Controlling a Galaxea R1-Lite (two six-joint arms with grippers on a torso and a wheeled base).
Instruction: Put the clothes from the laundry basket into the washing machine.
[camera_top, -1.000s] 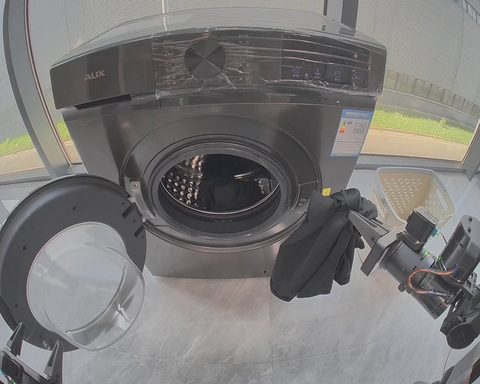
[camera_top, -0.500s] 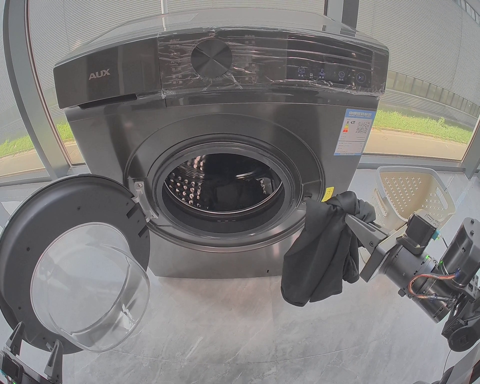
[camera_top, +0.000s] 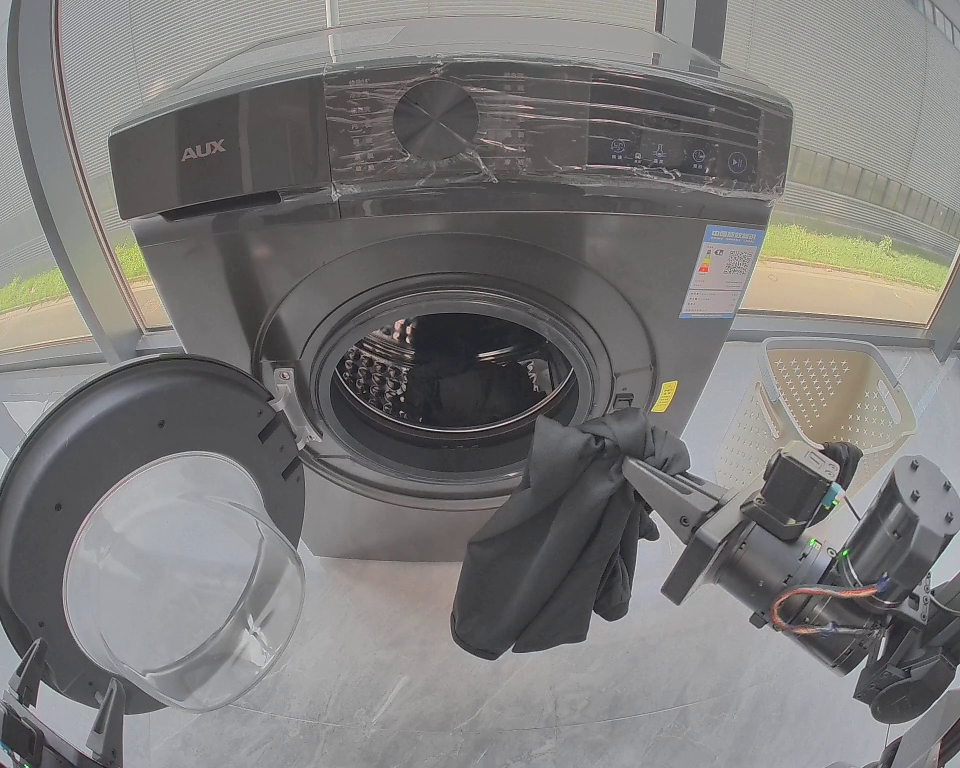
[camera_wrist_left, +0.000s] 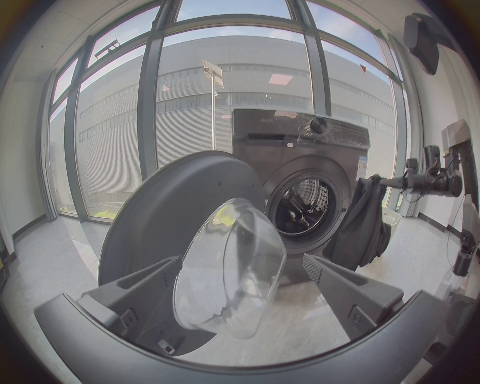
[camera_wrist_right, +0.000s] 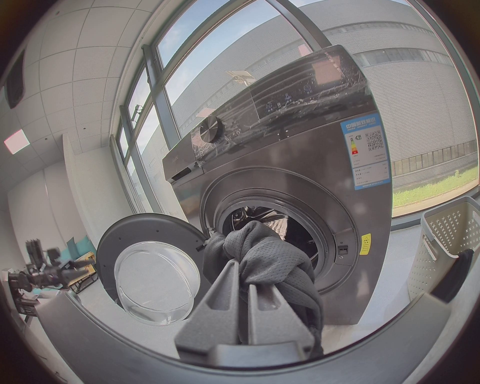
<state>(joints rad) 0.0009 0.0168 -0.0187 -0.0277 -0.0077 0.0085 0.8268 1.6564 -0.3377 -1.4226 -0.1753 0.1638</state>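
— What's around it, from where you stand?

— A window wall (camera_top: 860, 150) behind, grey stone floor (camera_top: 400, 690) all round. The washing machine (camera_top: 450, 230) stands with its back to the glass. Its door (camera_top: 150, 470) is swung wide on the left hinge, glass bowl bulging out over the floor.

— Does the door block anything?

— It sits between the left gripper (camera_top: 75, 680) and the drum (camera_top: 455, 385). That gripper is low, by the door's bottom edge, with its fingers spread and nothing between them. The drum's mouth is unobstructed from the front, and I see no clothes inside.

— And on the right?

— The laundry basket (camera_top: 830, 395) is on the floor, just beside the machine's right flank, with a dark piece (camera_wrist_right: 452, 275) draped over its rim. There is bare floor between the door and the basket.

— Where's the piece being carried?

— The black garment (camera_top: 560, 540) hangs bunched from the right gripper (camera_top: 640, 470), whose fingers are clamped on its top knot. It dangles before the lower right rim of the drum's mouth, clear of the floor. Whether it brushes the rim, I can't tell.
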